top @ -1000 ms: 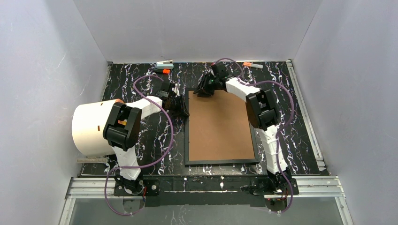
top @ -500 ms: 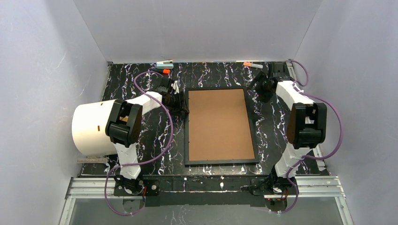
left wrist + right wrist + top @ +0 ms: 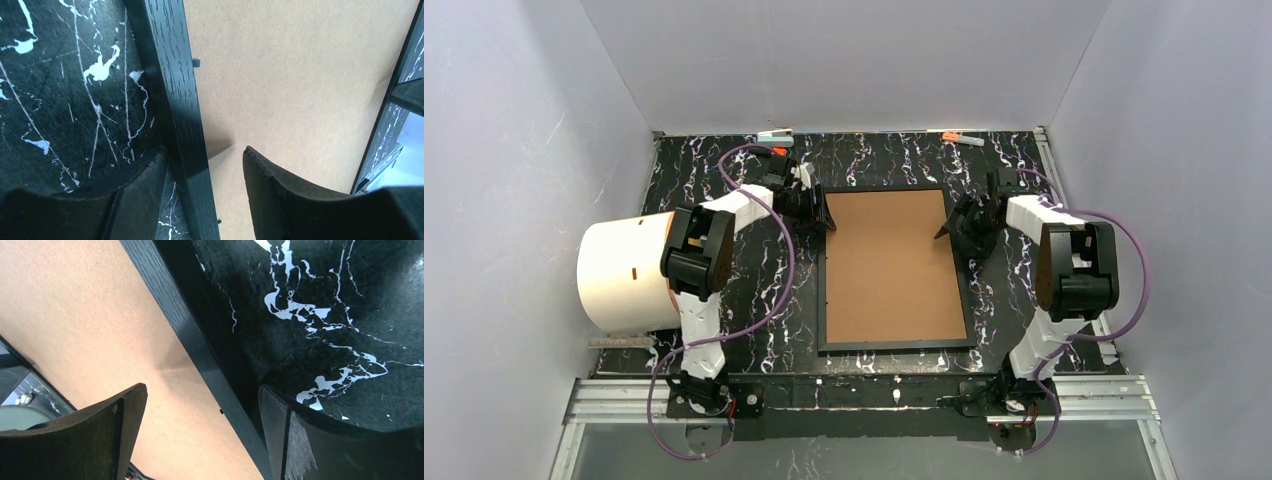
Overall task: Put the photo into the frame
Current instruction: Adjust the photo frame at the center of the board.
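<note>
The black frame (image 3: 822, 300) lies flat in the middle of the table with the plain brown backing board (image 3: 894, 265) set in it. The photo is not in view. My left gripper (image 3: 817, 212) is open and straddles the frame's left rail (image 3: 175, 85) near the far corner. One finger (image 3: 142, 200) is outside against the rail, the other (image 3: 285, 195) is over the board. My right gripper (image 3: 959, 222) is open and straddles the right rail (image 3: 175, 315). One finger (image 3: 100, 435) is over the board, the other (image 3: 285, 435) is outside on the table.
A large white cylinder (image 3: 619, 275) stands at the left beside the left arm. Markers lie along the back edge (image 3: 774, 135) (image 3: 964, 138), with an orange-capped one (image 3: 777, 152) near the left gripper. A ruler (image 3: 619, 342) lies at the near left.
My right gripper left the frame's far edge, swung out to the back right, then came onto the right rail. My left gripper slid along the left rail toward the far corner.
</note>
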`<state>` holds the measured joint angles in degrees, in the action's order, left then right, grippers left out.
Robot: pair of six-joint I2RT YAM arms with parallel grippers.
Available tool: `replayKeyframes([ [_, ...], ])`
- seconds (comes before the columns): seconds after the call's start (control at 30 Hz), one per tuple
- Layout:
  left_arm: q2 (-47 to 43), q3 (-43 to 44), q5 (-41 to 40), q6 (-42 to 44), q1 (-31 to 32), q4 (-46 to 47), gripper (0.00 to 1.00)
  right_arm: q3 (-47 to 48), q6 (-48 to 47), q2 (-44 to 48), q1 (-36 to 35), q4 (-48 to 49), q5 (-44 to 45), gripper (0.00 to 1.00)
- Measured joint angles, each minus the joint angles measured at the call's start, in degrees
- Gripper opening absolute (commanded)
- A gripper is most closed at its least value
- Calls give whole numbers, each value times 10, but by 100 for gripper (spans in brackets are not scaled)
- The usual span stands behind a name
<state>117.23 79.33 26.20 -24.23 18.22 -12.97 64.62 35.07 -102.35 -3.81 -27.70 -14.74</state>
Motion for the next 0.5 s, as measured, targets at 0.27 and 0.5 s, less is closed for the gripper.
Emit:
replayKeyframes([
  [0.27, 49, 65, 23, -20, -13, -2, 54, -60, -7, 37, 10, 48, -48, 84],
  [0.5, 151, 196, 34, -56, -13, 61, 54, -169, 63, 110, -27, 103, -87, 83],
])
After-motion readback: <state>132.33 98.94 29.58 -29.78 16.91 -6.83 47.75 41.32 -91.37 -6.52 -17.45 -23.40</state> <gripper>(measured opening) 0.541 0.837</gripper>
